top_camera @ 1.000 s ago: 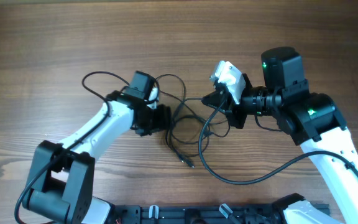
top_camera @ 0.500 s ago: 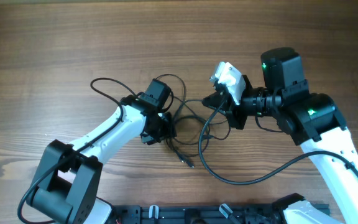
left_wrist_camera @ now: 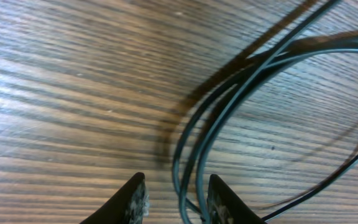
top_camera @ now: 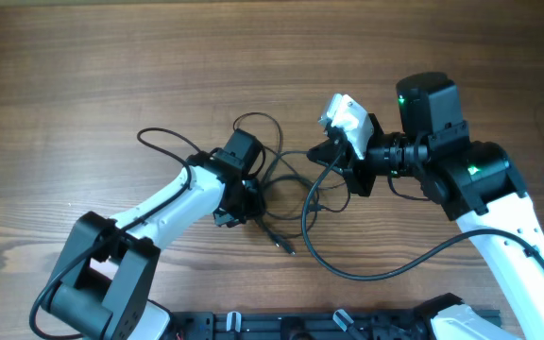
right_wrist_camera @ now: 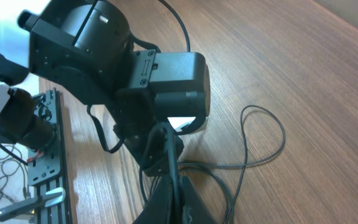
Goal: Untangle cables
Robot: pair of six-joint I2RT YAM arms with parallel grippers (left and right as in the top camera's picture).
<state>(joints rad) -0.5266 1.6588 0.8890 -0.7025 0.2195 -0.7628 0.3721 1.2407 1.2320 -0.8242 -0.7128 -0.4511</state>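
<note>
Tangled cables (top_camera: pixel 291 175) lay mid-table, their loops spread between both grippers, one tail ending in a plug (top_camera: pixel 287 248) pointing toward the near edge. The left gripper (left_wrist_camera: pixel 176 202) was released, cords passing between its fingers; the right gripper (top_camera: pixel 321 151) clenched a cord

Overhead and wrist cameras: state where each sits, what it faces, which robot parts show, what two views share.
Overhead: above, facing down on brown wooden table, thin black cables, left arm, right arm.
Left wrist: facing down at cable loops inside the open left end effector.
Right wrist: faces the left arm; right end effector pinches a cable.
Shared: left arm, overhead and right wrist.
</note>
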